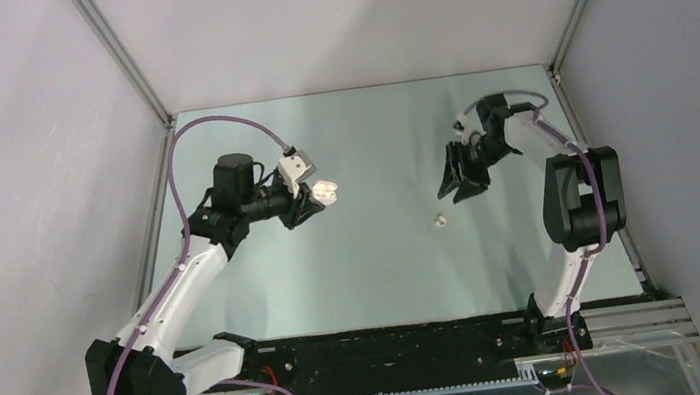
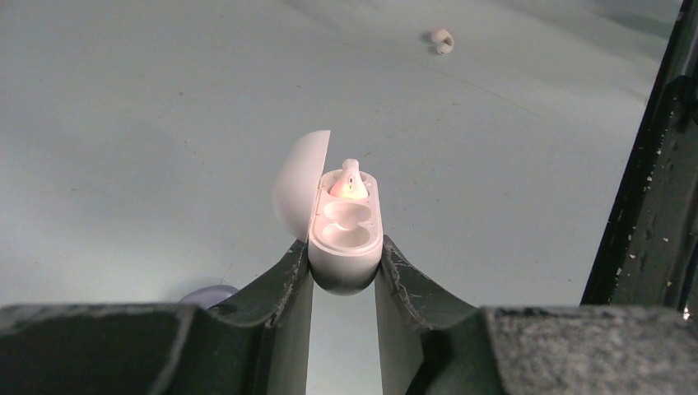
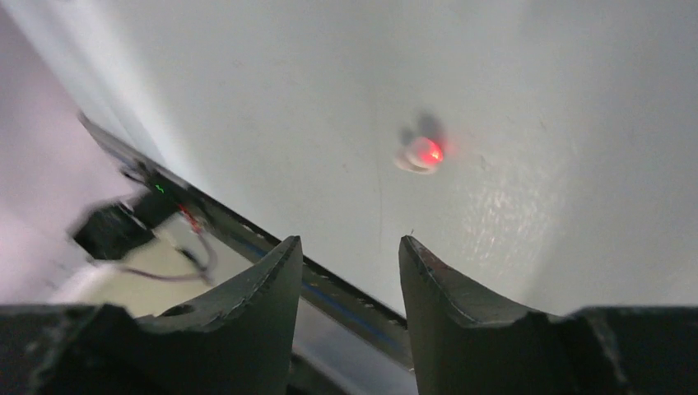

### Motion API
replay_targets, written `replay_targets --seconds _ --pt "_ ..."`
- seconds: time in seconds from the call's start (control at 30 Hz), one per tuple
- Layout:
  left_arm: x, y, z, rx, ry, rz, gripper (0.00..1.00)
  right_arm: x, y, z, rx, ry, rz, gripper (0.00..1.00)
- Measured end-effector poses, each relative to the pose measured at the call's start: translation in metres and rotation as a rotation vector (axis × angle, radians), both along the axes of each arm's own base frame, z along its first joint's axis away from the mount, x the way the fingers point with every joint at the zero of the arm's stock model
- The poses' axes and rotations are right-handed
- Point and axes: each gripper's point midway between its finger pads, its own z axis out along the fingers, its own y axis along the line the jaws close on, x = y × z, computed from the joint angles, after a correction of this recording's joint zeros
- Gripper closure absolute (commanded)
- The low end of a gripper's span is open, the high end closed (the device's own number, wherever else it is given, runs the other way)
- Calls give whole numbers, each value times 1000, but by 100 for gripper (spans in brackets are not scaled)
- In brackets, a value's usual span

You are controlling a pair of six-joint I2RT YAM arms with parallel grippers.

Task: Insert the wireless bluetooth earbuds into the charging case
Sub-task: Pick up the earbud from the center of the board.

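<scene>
Case [image 2: 350, 234] sits pinched in the left claw [image 2: 344, 263], lid open, with one bud [image 2: 350, 181] seated in the far slot and the near slot empty. Second bud [image 1: 440, 219] lies on the surface [image 1: 359, 136] near the right claw [image 3: 347, 243], which is spread and empty. Roughly half done.

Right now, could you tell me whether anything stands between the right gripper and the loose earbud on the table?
Nothing visible does. The right gripper is open and empty, and the earbud lies alone on the table ahead of its fingers. The charging case, clamped in the left gripper, is open with one slot free.
</scene>
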Motion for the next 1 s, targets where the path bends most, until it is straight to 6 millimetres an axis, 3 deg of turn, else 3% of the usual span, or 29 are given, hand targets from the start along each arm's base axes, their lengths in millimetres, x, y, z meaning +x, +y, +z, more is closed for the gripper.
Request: replay_targets --seconds 0.13,0.23,0.3,0.37,0.43,0.5,0.63,0.83,1.0 --pt "6 2 4 -9 -22 13 100 13 20 43 37 -379 389 50" --pt "9 4 5 -11 -29 22 100 -13 48 68 63 -708 773 53" --pt "10 5 6 -11 -30 26 100 -35 59 73 72 -901 1010 55" --pt "10 5 6 -11 -32 27 100 -60 61 66 70 -1083 1248 57" --pt "10 5 7 -13 -35 27 100 -78 52 43 51 -1195 1444 59" --pt "9 5 8 -14 -40 28 100 -82 43 20 28 -1234 1578 60" --pt "9 6 12 -19 -49 32 100 -73 31 -8 -26 -1287 1779 59" --pt "9 6 13 -20 -53 33 100 -43 26 -19 -130 -1371 1928 64" --pt "9 6 12 -19 -52 33 100 -30 22 -30 -170 -1375 1984 69"
